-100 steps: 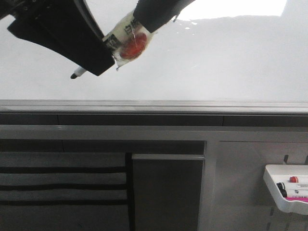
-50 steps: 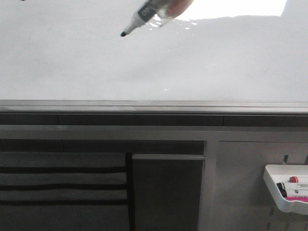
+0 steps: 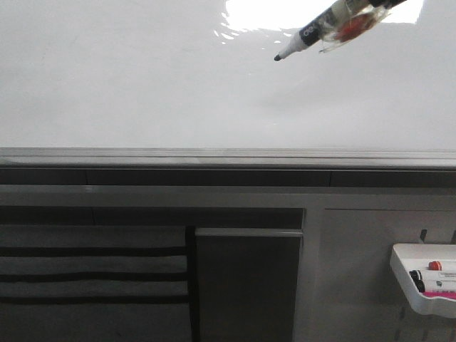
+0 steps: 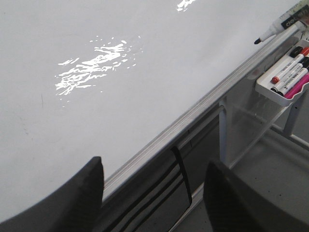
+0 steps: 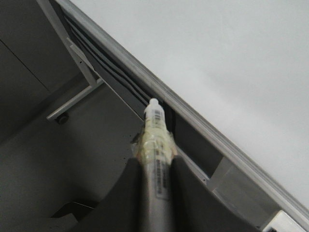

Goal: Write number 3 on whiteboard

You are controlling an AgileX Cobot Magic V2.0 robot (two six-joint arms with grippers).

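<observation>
The whiteboard (image 3: 142, 85) fills the upper front view, glossy white with a bright glare at the top. No number 3 is in view on it. A marker (image 3: 313, 32) wrapped in clear tape slants in from the upper right, its black tip pointing down-left over the board. I cannot tell whether the tip touches the surface. My right gripper (image 5: 154, 160) is shut on the marker (image 5: 157, 140) barrel. My left gripper (image 4: 155, 163) stands open and holds nothing, hanging off the whiteboard (image 4: 120, 96) near its lower edge. The marker (image 4: 277, 31) tip also shows far off in the left wrist view.
A grey metal rail (image 3: 228, 157) runs along the board's lower edge, with dark panels below it. A small white tray (image 3: 427, 281) with several markers hangs at the lower right, and the same tray (image 4: 282, 82) shows under the rail in the left wrist view.
The marker has swept up and to the right across the board, from the upper left to the upper right. The dark arm that covered the upper left has left the front view.
</observation>
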